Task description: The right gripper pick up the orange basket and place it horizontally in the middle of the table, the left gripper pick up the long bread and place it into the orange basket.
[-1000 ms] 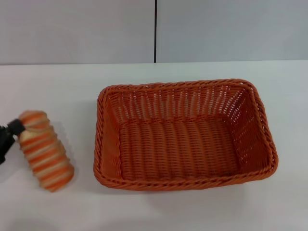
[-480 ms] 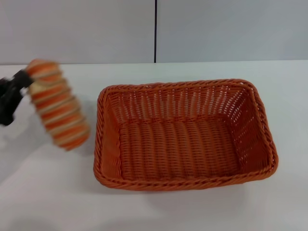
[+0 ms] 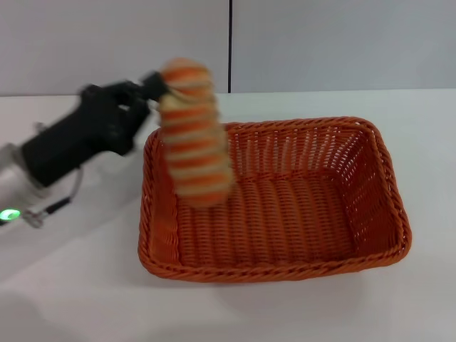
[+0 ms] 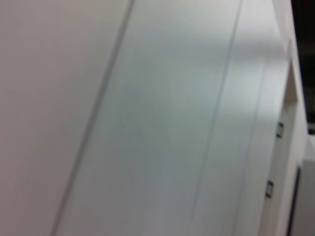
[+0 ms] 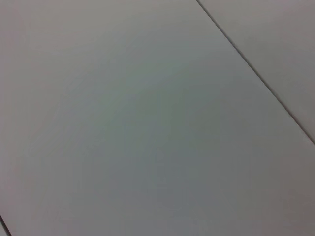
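The orange basket (image 3: 285, 206) lies lengthwise across the middle of the white table (image 3: 71, 285), open side up. My left gripper (image 3: 160, 87) reaches in from the left and is shut on the top end of the long bread (image 3: 194, 135). The striped loaf hangs nearly upright in the air above the basket's left end, its lower tip over the basket floor. My right gripper is out of view. Both wrist views hold mostly pale wall panels.
A pale grey wall (image 3: 320, 43) with a dark vertical seam rises behind the table. The left arm's black body (image 3: 78, 142) stretches over the table's left side, with a green light near its base. Bare tabletop lies in front of and to the right of the basket.
The left gripper has lifted the long bread off the table at the left and carried it up and to the right, from beside the basket to above its left end.
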Action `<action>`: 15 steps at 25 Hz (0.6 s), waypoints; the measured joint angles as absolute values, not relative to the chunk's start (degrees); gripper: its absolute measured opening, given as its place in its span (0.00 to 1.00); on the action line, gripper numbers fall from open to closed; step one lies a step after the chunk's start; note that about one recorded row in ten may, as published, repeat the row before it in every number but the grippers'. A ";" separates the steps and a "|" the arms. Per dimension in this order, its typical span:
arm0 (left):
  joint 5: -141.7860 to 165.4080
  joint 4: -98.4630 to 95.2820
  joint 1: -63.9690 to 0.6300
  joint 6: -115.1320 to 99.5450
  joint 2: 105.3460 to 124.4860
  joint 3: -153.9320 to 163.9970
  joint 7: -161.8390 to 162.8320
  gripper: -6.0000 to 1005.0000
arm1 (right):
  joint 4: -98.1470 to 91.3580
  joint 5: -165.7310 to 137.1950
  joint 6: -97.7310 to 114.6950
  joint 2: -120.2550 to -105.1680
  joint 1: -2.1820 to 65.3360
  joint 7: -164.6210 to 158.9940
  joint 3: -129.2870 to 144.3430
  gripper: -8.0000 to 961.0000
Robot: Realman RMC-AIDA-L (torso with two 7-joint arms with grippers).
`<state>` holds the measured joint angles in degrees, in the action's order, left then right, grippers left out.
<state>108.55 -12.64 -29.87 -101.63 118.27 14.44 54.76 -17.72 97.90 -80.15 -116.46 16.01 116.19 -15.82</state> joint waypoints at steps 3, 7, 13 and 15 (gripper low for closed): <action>108.59 -10.93 -30.97 -99.25 118.42 16.82 53.18 0.05 | -17.65 97.91 -80.15 -116.53 15.97 116.19 -15.82 0.55; 108.49 -10.55 -31.07 -98.71 118.46 17.28 52.58 0.07 | -17.58 97.91 -80.15 -116.56 15.96 116.19 -15.82 0.55; 106.77 -9.62 -28.32 -99.23 118.29 14.36 51.89 0.24 | -17.57 97.90 -80.16 -116.55 16.12 116.19 -15.82 0.55; 104.95 -9.47 -26.94 -99.84 118.33 12.79 51.28 0.31 | -17.44 97.90 -80.16 -116.54 16.19 116.19 -15.82 0.55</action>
